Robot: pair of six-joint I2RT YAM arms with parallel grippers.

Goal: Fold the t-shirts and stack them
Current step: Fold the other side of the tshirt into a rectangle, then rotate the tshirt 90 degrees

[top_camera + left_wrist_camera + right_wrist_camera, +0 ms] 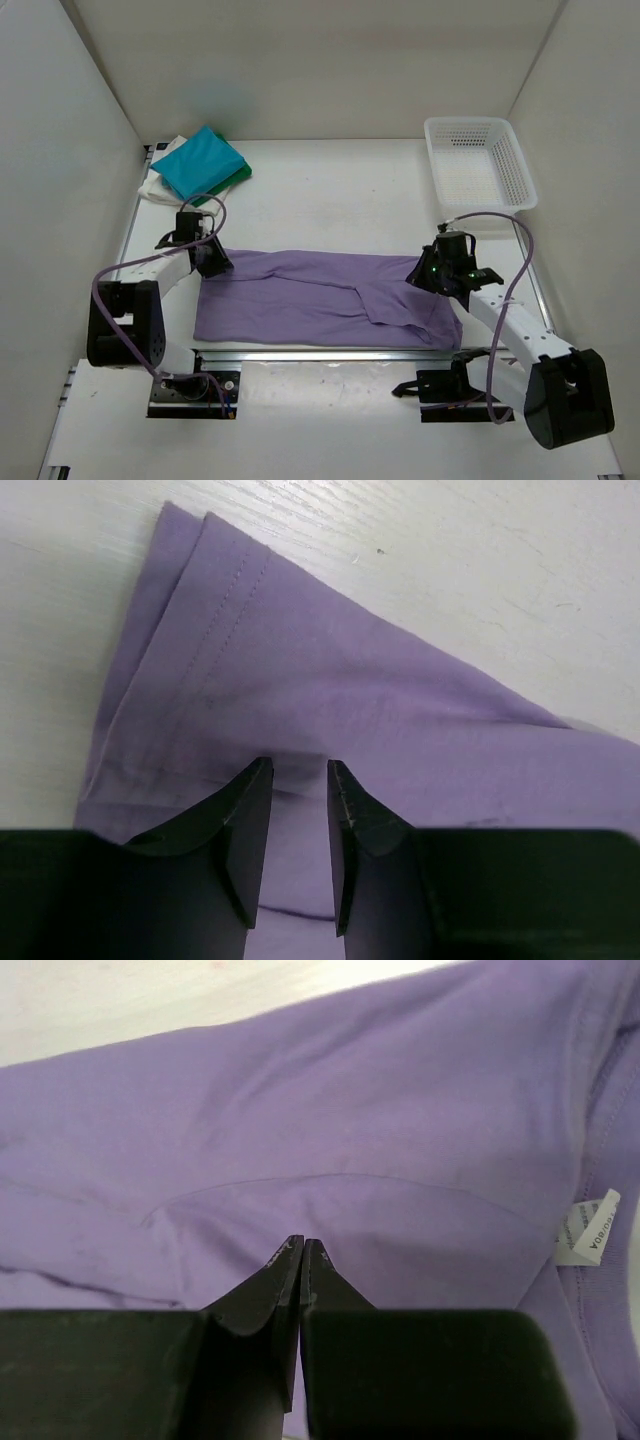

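Observation:
The lavender t-shirt (320,295) lies partly folded as a long band across the near table. My left gripper (212,262) sits on its far left corner. In the left wrist view the jaws (300,765) stand a little apart, pressed down on the lavender cloth (350,680) with a small ridge of it between them. My right gripper (425,272) is at the shirt's right end. In the right wrist view its jaws (302,1243) are closed, and the cloth (350,1110) lies unpinched below the tips. A folded teal shirt (203,162) tops dark green (235,180) and white (160,185) ones at the back left.
A white lattice basket (478,160) stands at the back right. A white care label (588,1228) shows by the shirt's neckline at the right of the right wrist view. White walls enclose the table on three sides.

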